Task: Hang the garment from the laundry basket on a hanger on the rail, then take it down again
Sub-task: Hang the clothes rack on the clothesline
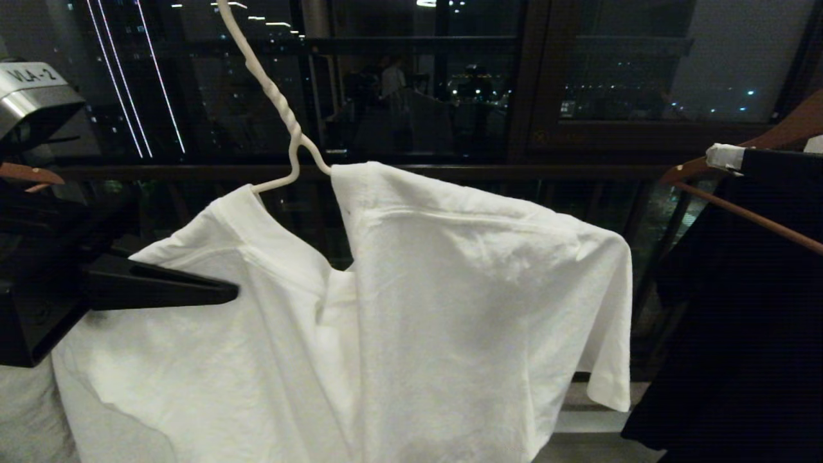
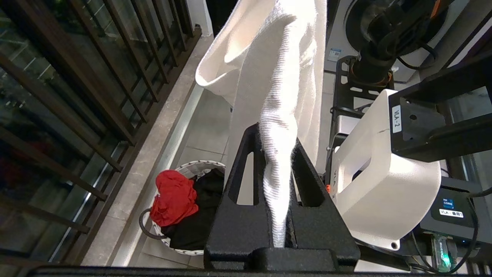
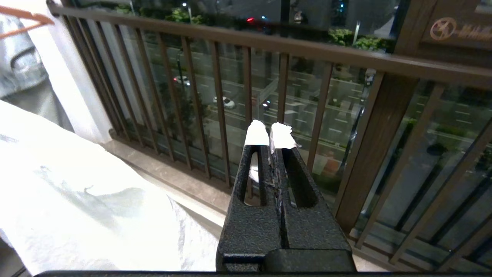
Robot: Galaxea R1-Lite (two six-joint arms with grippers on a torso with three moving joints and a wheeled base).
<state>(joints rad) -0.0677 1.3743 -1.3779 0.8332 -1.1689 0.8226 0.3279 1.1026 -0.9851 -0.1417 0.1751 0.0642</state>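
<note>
Night balcony w/ dark brown balustrade (image 3: 276, 42) and glass behind. White T-shirt (image 1: 450, 289), soft and wrinkled cotton, hangs on thin white wire hanger (image 1: 283, 116) w/ twisted neck; hook goes out of view at top. One shoulder sits on the wire, the other side is lower and the collar is open.

Left gripper (image 2: 276, 154), black w/ rough grain finish, comes level from the left side in head view and is clamped on a fold of the shirt; cloth passes between its fingers. Below it, small round basket (image 2: 200, 167) w/ woven rim on tiled floor, holding red and black clothes.

Right gripper (image 3: 269, 132), white-taped tips, is closed on nothing, just beside the shirt, pointing to the balustrade. Black garment (image 1: 746, 321) on brown wood hanger (image 1: 759, 145) at right.
</note>
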